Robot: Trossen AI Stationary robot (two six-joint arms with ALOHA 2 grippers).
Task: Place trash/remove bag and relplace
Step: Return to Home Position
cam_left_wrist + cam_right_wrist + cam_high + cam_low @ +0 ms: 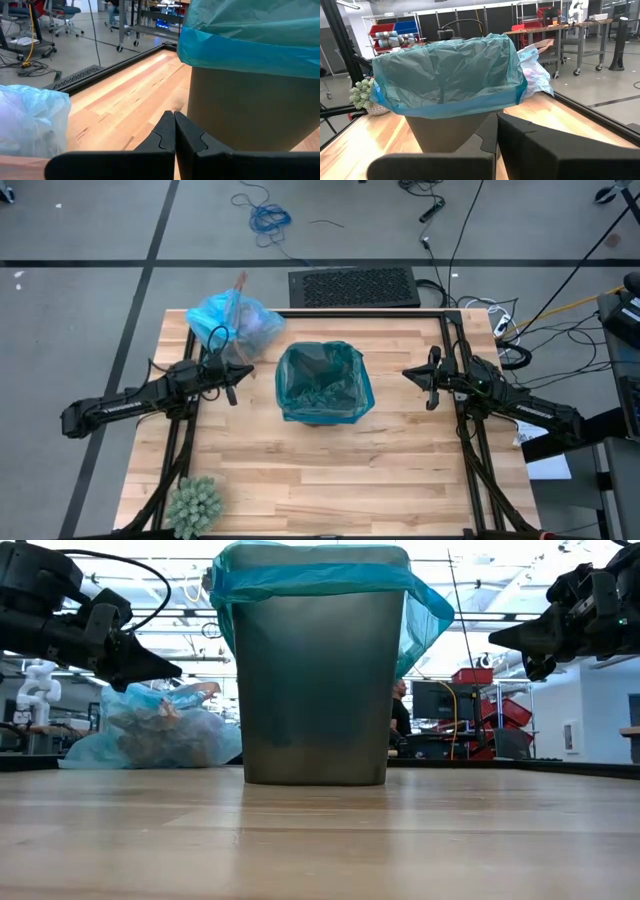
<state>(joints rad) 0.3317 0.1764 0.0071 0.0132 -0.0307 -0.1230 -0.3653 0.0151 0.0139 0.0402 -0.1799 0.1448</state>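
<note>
On the middle of the wooden table (330, 480) I see the dark bin (315, 690) standing upright, lined with a teal bag (322, 380) whose rim is folded down over the outside of the bin's top edge all the way round. Toward the far left corner of the table lies the light blue bag (235, 320), bulging and slumped on the wood, well apart from the bin. Through its thin plastic I can make out the trash (160, 730), a heap of brown wadded paper. At the near left corner sits a green potted succulent (193, 505). My left gripper (234, 385) hangs above the table between the light blue bag and the bin, close to the bag and pointing toward the bin. Its fingers (165, 131) are pressed together along their whole length, with nothing between them. My right gripper (408, 373) hangs at a similar height on the bin's other side, clear of it and pointing at it. Its fingers (520, 137) also meet, and they carry nothing. Beyond the table, in the low view, a person (400, 705) stands among the desks and screens.
</note>
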